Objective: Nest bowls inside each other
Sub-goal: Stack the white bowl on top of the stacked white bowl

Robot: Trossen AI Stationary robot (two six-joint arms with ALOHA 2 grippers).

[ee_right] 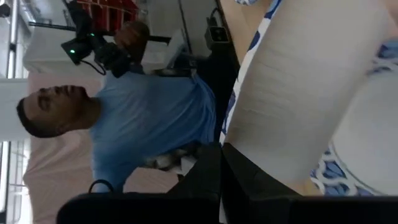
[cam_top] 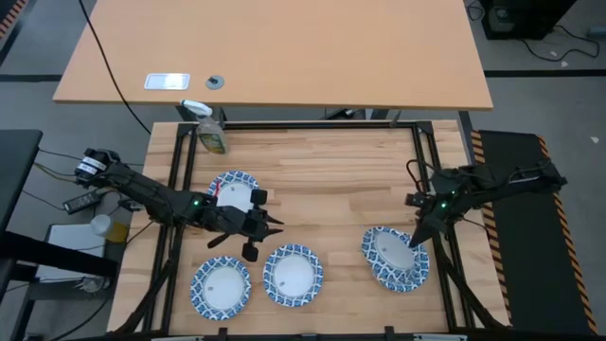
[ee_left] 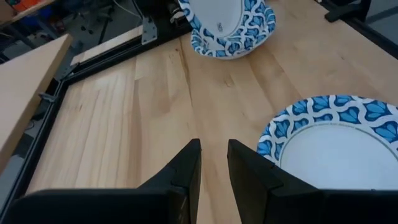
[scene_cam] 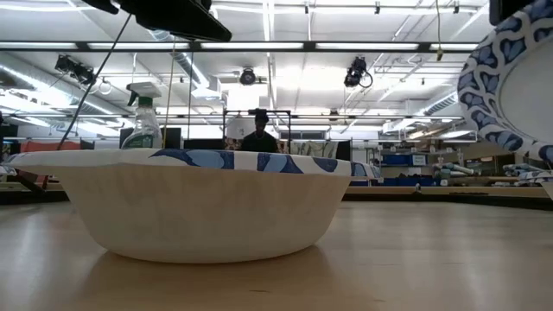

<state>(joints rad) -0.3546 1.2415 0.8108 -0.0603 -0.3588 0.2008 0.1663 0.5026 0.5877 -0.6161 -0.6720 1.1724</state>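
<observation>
Several blue-and-white rimmed bowls are in the high view: one at the left (cam_top: 235, 191), two along the near edge (cam_top: 221, 287) (cam_top: 292, 276), and one at the right (cam_top: 409, 273). Above that right one a further bowl (cam_top: 386, 248) is tilted, with my right gripper (cam_top: 417, 235) shut on it. My left gripper (cam_top: 272, 225) hovers open between the left bowl and the near middle bowl (ee_left: 339, 146), nothing between its fingers (ee_left: 186, 165). My right gripper pinches the tilted bowl's rim (ee_right: 235, 124) between its two fingers, which come slanting down from the table's right side. The bowl's white outer wall (ee_right: 298, 93) rises beside the fingers. It is steeply tilted and raised (scene_cam: 510, 78) above the right bowl; whether they touch I cannot tell.
A green-and-white spray bottle (cam_top: 210, 133) stands at the far left corner of the wooden table (cam_top: 322, 180). A black frame (cam_top: 303, 125) runs around the table. A person in a blue shirt (ee_right: 149, 118) stands beyond it. Bare wood lies in the middle and far right.
</observation>
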